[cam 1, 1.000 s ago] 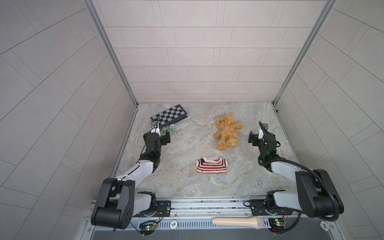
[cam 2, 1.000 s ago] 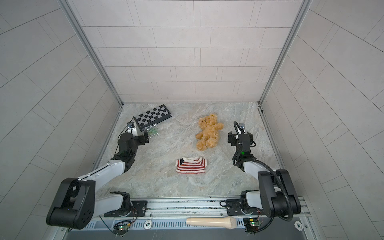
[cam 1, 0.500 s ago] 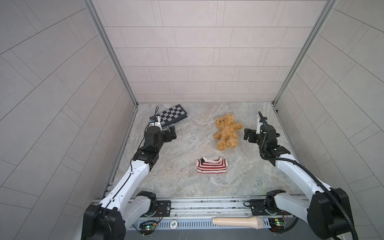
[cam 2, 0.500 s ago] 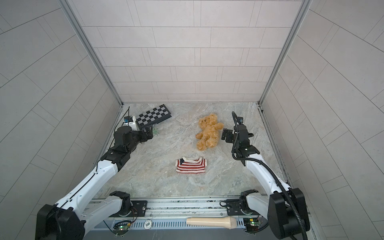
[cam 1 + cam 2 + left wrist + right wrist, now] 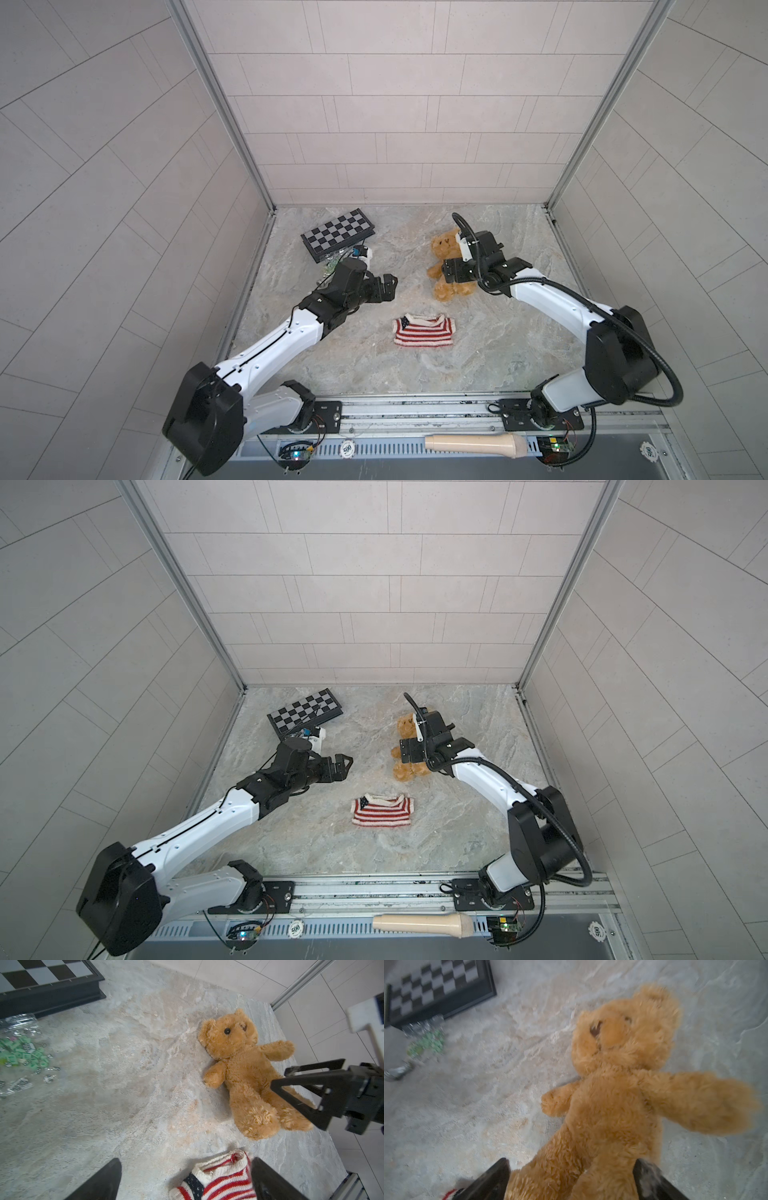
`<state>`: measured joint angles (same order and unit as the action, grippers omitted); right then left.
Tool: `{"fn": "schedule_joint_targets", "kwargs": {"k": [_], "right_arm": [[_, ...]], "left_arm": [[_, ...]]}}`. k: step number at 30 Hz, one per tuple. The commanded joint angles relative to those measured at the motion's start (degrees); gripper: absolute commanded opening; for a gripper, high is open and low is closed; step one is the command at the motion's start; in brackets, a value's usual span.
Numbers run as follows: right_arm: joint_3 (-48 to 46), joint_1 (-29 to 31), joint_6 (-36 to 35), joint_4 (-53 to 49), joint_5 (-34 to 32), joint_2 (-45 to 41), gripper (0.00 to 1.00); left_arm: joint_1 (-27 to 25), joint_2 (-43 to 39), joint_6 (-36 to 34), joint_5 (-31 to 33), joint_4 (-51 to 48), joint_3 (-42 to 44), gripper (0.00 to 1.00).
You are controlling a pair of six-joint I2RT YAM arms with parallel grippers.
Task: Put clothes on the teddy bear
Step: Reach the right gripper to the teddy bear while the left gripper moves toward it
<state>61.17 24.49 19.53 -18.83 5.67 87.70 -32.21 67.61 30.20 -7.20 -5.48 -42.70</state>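
Teddy bear (image 5: 442,249) lying face-up on the marble table (image 5: 457,365), beyond the striped sweater (image 5: 423,331); legs between the jaws of the right gripper (image 5: 572,1161), spread wide on either side, nothing clamped. Left gripper (image 5: 185,1159) also fully spread, empty, hovering apart from bear, near the sweater's collar.

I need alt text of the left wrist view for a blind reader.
A golden-tan teddy bear lies on its back on a marbled table, with the open right gripper at its legs. A red-and-white striped sweater lies nearer the camera; a chessboard lies farther off.
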Motion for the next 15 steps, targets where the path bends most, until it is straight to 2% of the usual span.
{"fn": "schedule_joint_targets", "kwargs": {"k": [1,5,8,15], "right_arm": [[1.30,1.34,-0.60,-8.75,-2.62,1.43,0.93],[-1.40,1.65,0.08,-7.98,-4.90,-0.09,0.85],[-2.49,1.63,0.25,-8.18,-6.02,-0.77,0.69],[-3.59,1.63,1.13,-9.07,-6.68,-1.20,0.39]], "left_arm": [[-1.07,0.82,0.56,0.53,1.55,-2.22,1.00],[-1.23,1.80,0.39,-0.17,3.48,-2.26,1.00],[-1.19,2.08,0.05,-0.26,4.23,-2.34,1.00],[-1.19,1.69,-1.34,-0.28,4.08,-2.34,1.00]]}}
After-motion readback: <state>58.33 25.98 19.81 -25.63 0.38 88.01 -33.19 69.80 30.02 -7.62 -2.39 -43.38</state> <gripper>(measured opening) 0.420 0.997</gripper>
